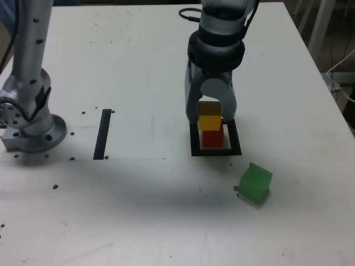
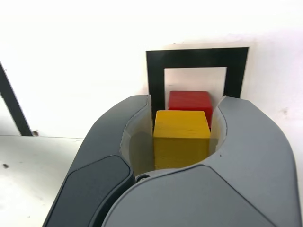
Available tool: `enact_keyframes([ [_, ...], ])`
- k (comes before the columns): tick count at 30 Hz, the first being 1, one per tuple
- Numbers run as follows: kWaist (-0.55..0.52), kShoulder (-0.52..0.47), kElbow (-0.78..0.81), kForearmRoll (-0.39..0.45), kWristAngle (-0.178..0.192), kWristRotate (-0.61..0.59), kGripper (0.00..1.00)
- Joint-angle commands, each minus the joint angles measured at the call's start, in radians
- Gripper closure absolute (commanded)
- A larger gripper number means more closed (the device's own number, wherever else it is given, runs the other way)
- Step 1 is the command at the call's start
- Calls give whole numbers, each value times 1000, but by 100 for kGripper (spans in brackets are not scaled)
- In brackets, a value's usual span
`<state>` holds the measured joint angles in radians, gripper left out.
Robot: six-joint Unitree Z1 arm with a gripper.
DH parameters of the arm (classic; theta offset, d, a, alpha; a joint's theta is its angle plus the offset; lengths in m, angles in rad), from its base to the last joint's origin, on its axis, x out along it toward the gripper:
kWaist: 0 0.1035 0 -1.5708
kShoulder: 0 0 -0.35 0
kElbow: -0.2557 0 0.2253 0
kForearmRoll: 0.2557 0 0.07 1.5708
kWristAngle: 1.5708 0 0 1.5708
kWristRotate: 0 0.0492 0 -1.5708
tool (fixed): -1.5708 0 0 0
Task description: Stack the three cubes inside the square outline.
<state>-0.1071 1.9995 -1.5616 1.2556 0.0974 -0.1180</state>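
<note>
Jaws: one on each side of the yellow cube [image 2: 182, 142]; whether they pinch it or have just let it go, I cannot tell.
Yellow cube: near the centre of the exterior view, between the fingertips of the gripper [image 1: 211, 111], overlapping the red cube [image 1: 212, 138] in the picture; contact between the two is unclear.
Red cube: just below it in the exterior view, inside the black square outline [image 1: 235, 138], which frames it right of centre.
Offset: the yellow block sits a little towards the exterior view's left of the red one; released like that, it could lean or slide off.
Jaw clearance: the fingers reach close around the stack, so a crooked lift or a sideways nudge could drag the yellow cube away or shift the red base.
Green cube: lower right of the exterior view, [image 1: 255, 183] outside the outline and turned askew; gripped at that angle, it could twist and land crooked.
</note>
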Motion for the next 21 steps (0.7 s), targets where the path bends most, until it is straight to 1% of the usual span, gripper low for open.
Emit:
enact_keyframes([
  [1,1,6,-7,8,-6,11,34],
  [5,1,9,-7,15,-7,21,12],
  [7,1,11,-8,16,-7,24,4],
  [11,1,13,-10,12,-7,28,1],
  [21,1,13,-16,4,3,28,1],
])
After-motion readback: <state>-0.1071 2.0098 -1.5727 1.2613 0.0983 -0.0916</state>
